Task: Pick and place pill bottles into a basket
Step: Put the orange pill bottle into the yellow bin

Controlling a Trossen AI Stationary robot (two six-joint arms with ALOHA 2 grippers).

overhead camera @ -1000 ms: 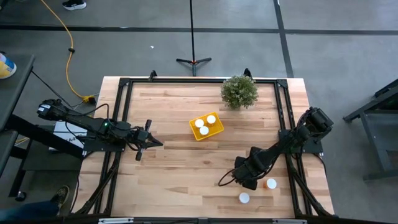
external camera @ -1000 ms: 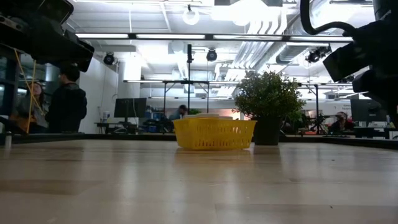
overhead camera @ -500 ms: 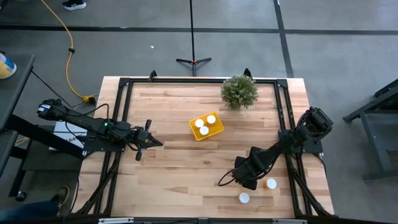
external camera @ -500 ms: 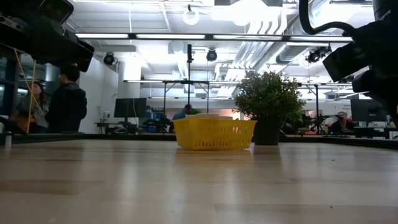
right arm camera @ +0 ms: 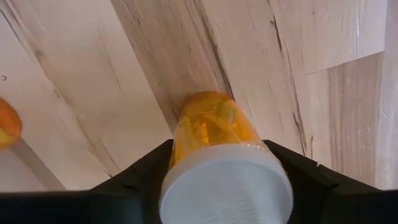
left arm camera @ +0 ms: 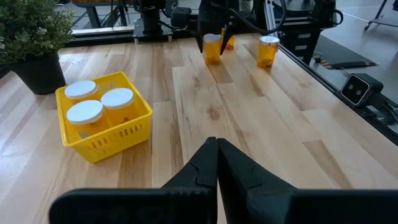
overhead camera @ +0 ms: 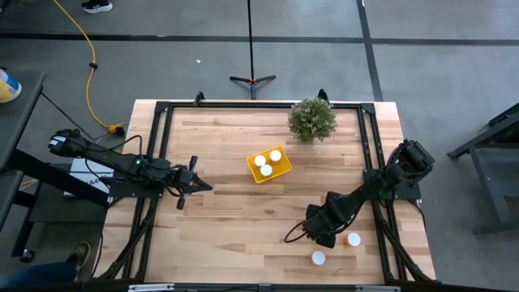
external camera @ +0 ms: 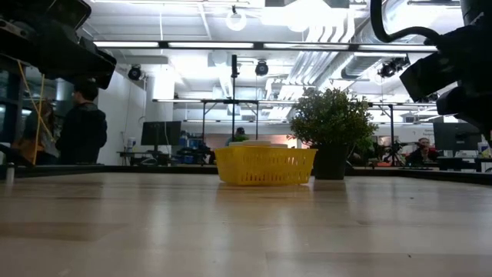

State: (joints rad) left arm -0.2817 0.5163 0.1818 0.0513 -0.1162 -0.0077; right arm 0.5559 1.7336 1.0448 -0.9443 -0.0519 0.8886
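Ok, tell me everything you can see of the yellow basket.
The basket is a small bright yellow rectangular bin, plastic by its look, with low lattice walls. It sits flat on the wooden table near the middle, turned at an angle to the table's edges, apart from the potted plant. Three white-capped orange pill bottles stand upright inside, packed close together. Neither claw is near it.

Open counter (overhead camera: 235,211) stretching between right gripper (overhead camera: 323,233) and yellow basket (overhead camera: 268,165), nothing standing across it. Two pill bottles just beside right gripper: one (overhead camera: 353,239) on its outer side, one (overhead camera: 319,258) nearer counter's front edge. Potted plant (overhead camera: 312,119) close behind basket.
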